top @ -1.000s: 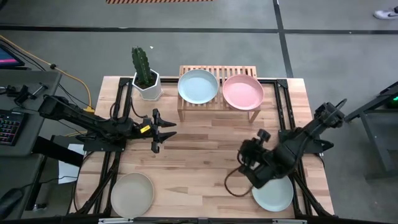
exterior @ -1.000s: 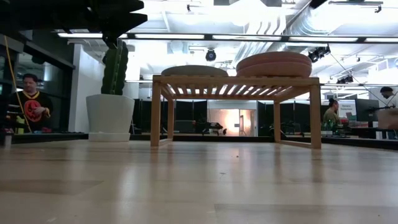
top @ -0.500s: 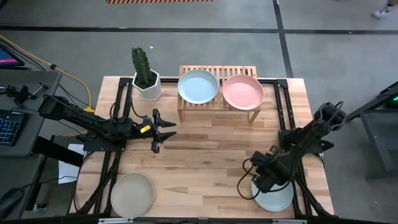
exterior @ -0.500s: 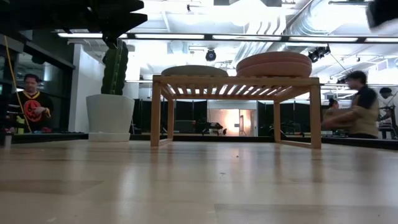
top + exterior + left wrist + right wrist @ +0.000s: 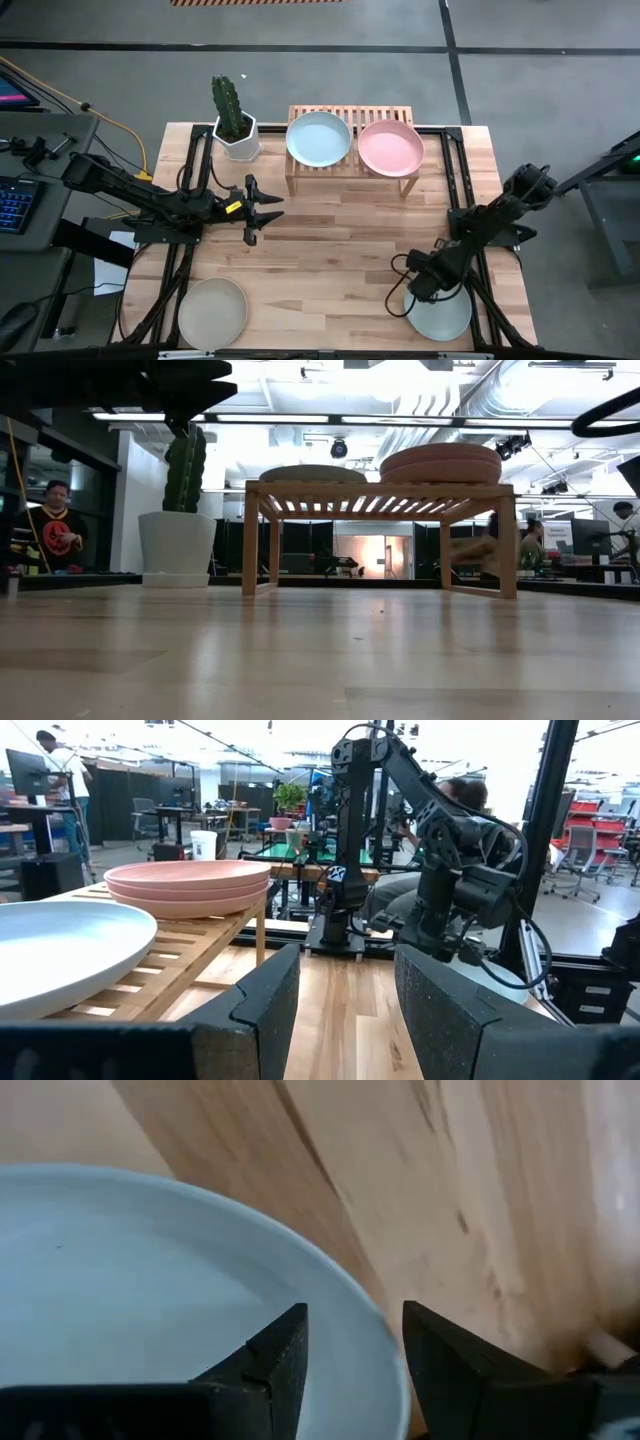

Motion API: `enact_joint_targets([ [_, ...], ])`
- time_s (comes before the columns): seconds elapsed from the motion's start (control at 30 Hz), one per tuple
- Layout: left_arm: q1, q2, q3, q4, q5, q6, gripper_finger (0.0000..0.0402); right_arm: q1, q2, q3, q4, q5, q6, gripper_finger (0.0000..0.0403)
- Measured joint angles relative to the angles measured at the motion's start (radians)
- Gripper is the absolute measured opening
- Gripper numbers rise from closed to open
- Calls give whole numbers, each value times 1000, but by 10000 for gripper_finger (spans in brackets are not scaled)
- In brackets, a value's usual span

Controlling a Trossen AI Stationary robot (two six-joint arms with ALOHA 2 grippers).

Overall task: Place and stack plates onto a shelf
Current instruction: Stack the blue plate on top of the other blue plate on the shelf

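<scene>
The wooden shelf (image 5: 348,150) stands at the table's far middle. On its slats rest a pale blue plate (image 5: 318,138) and two stacked pink plates (image 5: 190,885). A beige plate (image 5: 212,312) lies flat at the near left, a pale green plate (image 5: 445,318) at the near right. My right gripper (image 5: 350,1345) points down, open, over the green plate's far-left rim (image 5: 385,1330): one finger over the bowl, one over the table outside. I see no touch. My left gripper (image 5: 272,210) hovers open and level at mid-left, pointing toward the table's right.
A white hexagonal pot with a cactus (image 5: 236,125) stands left of the shelf. Black frame rails (image 5: 455,170) run along both table sides. Bare wood (image 5: 330,250) lies between the arms. People show in the room beyond the table.
My right gripper has come down and toward the table's near right, tipping from a slant to pointing straight down over the pale green plate's rim. Its finger gap shows no change. The plates and my left arm have kept still.
</scene>
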Motion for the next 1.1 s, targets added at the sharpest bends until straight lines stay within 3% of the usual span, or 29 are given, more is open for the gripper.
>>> enact_joint_targets([
  [0.53, 0, 0, 0, 0, 0, 0, 154, -15, 0, 0, 26, 46, -297, 145],
  [0.87, 0, 0, 0, 0, 0, 0, 154, -15, 0, -3, 38, 47, -311, 141],
  [1.1, 0, 0, 0, 0, 0, 0, 154, -16, -2, -90, 114, -17, -261, 92],
])
